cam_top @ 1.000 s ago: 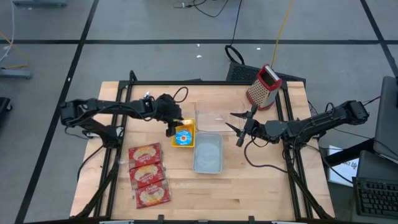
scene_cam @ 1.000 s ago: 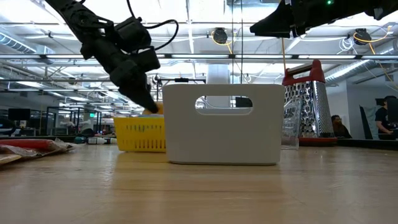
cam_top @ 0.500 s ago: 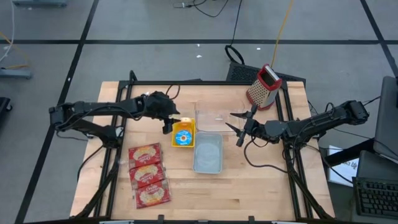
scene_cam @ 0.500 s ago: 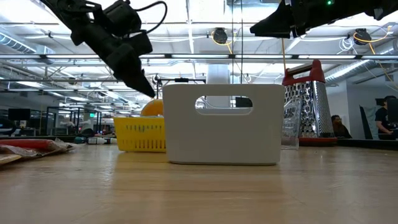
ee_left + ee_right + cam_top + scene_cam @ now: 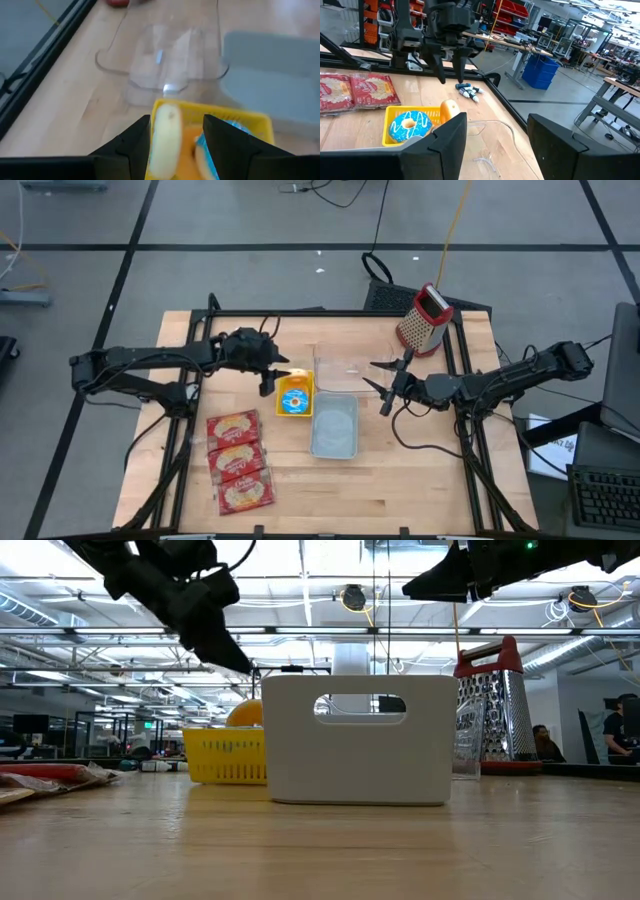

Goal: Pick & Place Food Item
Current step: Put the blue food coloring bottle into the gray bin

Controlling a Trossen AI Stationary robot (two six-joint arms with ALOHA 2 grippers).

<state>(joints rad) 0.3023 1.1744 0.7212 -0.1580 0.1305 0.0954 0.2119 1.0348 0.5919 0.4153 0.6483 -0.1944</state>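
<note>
So the food items are sitting in the yellow basket (image 5: 296, 397), a bit left of centre in the high view, pushed up against the left side of the white bin (image 5: 334, 425). In there I can see a blue-frosted donut (image 5: 409, 124) and a pale orange bun-like piece (image 5: 449, 110) standing on edge at the basket's far rim. I can't tell exactly what that second thing is.

The left gripper (image 5: 271, 379) hangs just off the basket's upper-left corner in the high view, fingers spread and nothing between them. In the low view it's well above the basket rim. The right gripper (image 5: 383, 388) waits right of centre, above the clear container (image 5: 345, 370), fingers also spread and empty.

My read: the drop into the basket looks done, and the step now is getting the left arm out cleanly. To do that well, I'd go up first, then sideways, since the upright piece leans at the rim right under the fingers (image 5: 131, 145) and a sideways swipe could tip it out. Keep the fingers apart so nothing snags. If more food is to be moved, the three red snack packs (image 5: 238, 460) at the lower left of the counter (image 5: 420, 480) are the obvious next candidates, lying flat, so a low approach from above the edge would suit.
</note>
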